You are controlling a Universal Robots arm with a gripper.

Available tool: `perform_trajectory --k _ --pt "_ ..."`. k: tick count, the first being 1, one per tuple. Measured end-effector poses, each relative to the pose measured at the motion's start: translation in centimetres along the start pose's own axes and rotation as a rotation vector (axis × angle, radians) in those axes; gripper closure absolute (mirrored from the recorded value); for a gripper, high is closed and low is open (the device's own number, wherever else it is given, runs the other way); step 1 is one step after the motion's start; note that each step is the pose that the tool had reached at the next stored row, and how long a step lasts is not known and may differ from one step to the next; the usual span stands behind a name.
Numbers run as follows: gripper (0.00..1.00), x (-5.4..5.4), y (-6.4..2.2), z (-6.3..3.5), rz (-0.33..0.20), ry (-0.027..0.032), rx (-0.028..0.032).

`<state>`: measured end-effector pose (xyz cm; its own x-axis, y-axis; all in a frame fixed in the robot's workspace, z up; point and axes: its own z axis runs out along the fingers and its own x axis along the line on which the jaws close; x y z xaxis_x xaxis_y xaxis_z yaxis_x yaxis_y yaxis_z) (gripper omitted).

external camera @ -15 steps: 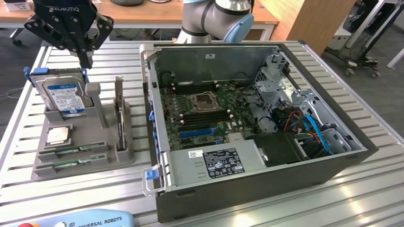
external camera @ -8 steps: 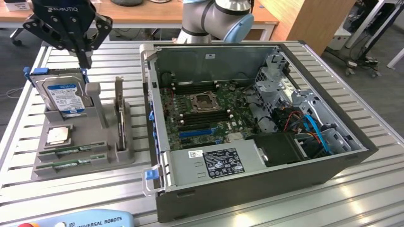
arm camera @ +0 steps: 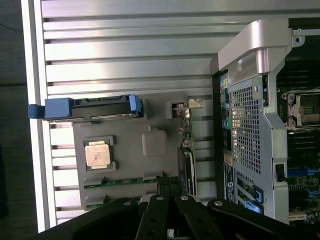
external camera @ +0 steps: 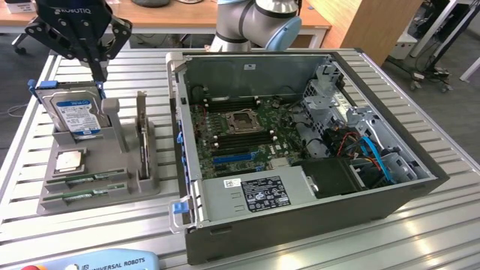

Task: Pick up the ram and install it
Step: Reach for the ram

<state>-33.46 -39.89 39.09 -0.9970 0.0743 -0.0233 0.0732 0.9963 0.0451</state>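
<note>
The ram (external camera: 90, 179) sat edge-up in a slot at the end of the grey holder (external camera: 146, 169) nearest the exterior camera. A second stick (external camera: 81, 195) sat in the slot just beside it. The tool (external camera: 98, 77) hung well above the holder and touched neither stick. Its fingers were closed together with nothing between them.

The slatted metal desk (external camera: 22, 185) carried everything. The open computer case (external camera: 300, 225) took up the exterior view's right, its motherboard (external camera: 240, 132) exposed. The holder stood just beside the case on the exterior view's left. In it a hard drive (external camera: 75, 112) with a blue label stood upright at the far end. An expansion card (external camera: 141, 132) stood on edge along the side nearer the case. A small square processor (external camera: 69, 161) lay flat between the drive and the ram.

The exterior view gave the tool's height above the holder and the face of the drive's label. The wrist view looked down on the desk (arm camera: 125, 50) and gave the layout from above. There the holder (arm camera: 127, 162) appeared in plan, the drive (arm camera: 90, 109) as a narrow bar with blue rails, and the case (arm camera: 250, 115) by its perforated rear panel. The tool (arm camera: 168, 179) had its tips well clear of the ram (arm camera: 125, 181).

The tool's black linkage partly covered the second stick (arm camera: 95, 203). The ram's chips and label could not be made out, and the frame cut off the case.
</note>
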Motion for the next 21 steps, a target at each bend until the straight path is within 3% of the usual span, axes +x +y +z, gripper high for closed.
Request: perform_trajectory --k 11,21 --pt "0.9 0.4 -0.02 -0.01 0.0 0.0 0.0" --pt "0.9 1.6 -0.12 -0.02 0.0 0.0 0.0"
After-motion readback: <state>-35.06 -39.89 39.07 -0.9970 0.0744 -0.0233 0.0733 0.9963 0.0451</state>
